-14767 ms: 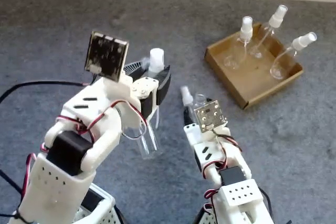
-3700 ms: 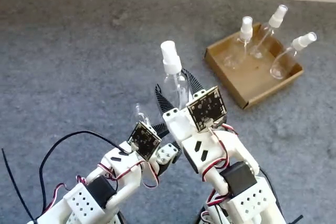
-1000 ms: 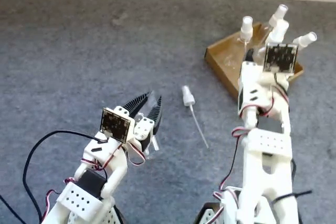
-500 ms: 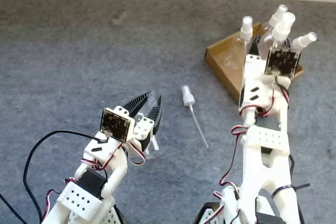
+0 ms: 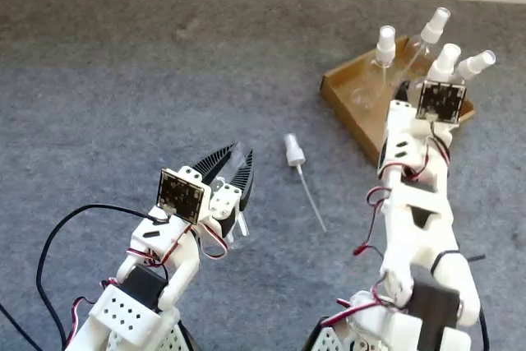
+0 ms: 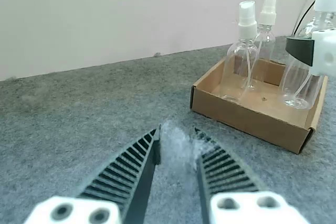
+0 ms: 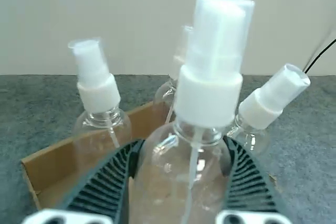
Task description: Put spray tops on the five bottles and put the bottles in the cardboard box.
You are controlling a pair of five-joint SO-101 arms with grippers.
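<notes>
Boxing bottle four: right gripper [image 7: 182, 156] jaws clamp a capped bottle [image 7: 202, 129] over the cardboard box [image 5: 352, 125], beside three capped bottles [image 5: 385, 43]. Next is probably lower and release. Left gripper [image 5: 241, 151] jaws pinch an uncapped bottle [image 6: 177, 142]. A spray top [image 5: 293, 151] lies between the arms on the grey felt worktop [image 5: 123, 80], plain pale wall [image 6: 105, 14] behind.

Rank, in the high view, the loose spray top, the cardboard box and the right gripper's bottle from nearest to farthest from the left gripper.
1. Loose spray top, on the carpet beside the left gripper and its clear bottle.
2. Cardboard box, farther off, under the right gripper.
3. Capped bottle, held in that gripper over the box.
</notes>
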